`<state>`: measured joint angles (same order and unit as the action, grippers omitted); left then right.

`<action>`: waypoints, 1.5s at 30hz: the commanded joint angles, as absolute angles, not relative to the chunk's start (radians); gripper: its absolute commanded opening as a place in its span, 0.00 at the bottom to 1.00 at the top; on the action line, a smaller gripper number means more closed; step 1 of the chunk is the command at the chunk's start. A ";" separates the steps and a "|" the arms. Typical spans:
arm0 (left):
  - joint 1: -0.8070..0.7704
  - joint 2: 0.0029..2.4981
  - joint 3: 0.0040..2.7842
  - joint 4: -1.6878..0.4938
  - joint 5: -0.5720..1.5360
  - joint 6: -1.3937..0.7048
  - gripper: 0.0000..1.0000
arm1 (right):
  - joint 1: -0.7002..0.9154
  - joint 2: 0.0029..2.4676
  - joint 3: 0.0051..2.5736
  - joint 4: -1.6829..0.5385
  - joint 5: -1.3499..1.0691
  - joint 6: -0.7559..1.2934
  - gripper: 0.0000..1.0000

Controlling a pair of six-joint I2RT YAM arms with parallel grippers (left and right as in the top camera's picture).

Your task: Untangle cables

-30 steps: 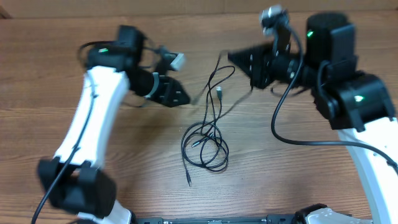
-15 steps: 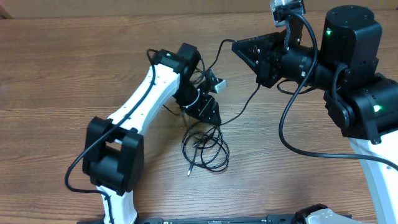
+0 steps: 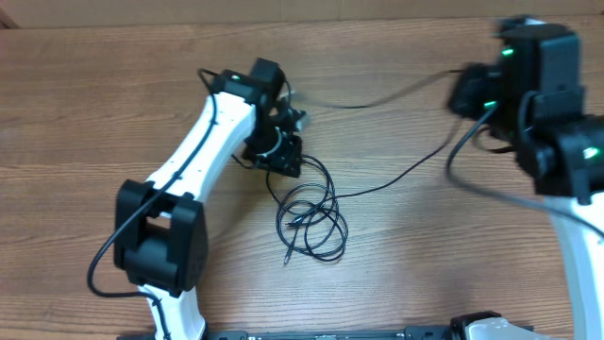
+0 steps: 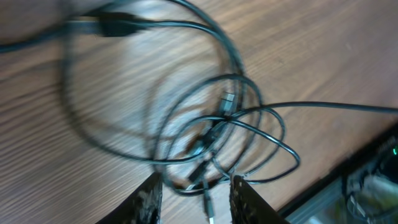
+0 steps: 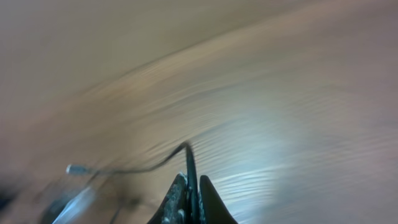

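1. My right gripper (image 5: 191, 186) has its fingers (image 5: 177, 202) pressed together, pinching a long cable (image 5: 188, 163) that rises straight out from between the tips.
2. From that pinch the long cable bends off to the left above the wood. The right wrist view is smeared there, and I can make out only a pale tip (image 5: 76, 168) at the far left.
3. From overhead, the right gripper (image 3: 464, 93) sits at the far right of the table (image 3: 113, 113), blurred. Two thin strands of the long cable (image 3: 377, 98) run from it leftward, one towards my left arm and the other down into the pile.
4. My left gripper (image 4: 198, 183) has its fingers (image 4: 151, 199) spread with a clear gap. Nothing is clamped between them.
5. In that gap, lower down on the wood, lies a loose cable end with a small plug (image 4: 208, 205). Neither finger touches it.
6. Just beyond the left fingertips, the cables (image 4: 217, 124) lie in overlapping loops that cross near a small silver-tipped plug (image 4: 229, 99).
7. Overhead, the left gripper (image 3: 283, 161) hovers at the upper left edge of the cables (image 3: 311, 222). They lie coiled on the table near its middle, with one tail ending in a plug (image 3: 286, 277) at the lower left.
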<state>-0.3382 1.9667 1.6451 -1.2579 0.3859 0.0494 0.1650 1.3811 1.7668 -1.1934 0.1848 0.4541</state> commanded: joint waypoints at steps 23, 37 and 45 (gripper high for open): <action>-0.330 1.923 1.472 -1.279 0.232 -0.321 0.64 | -0.065 1.462 1.780 -1.473 -0.033 0.387 0.65; -0.391 1.924 1.280 -0.877 0.299 -0.345 0.54 | -0.065 1.463 1.780 -1.478 -0.056 0.387 0.65; -0.403 1.924 1.280 -0.857 0.236 -0.345 0.06 | -0.065 1.463 1.780 -1.492 -0.056 0.387 0.64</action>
<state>-0.3935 1.9392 1.2881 -0.8608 0.2569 -0.3408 -0.0639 1.4582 1.7668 -1.4937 -0.0486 0.3920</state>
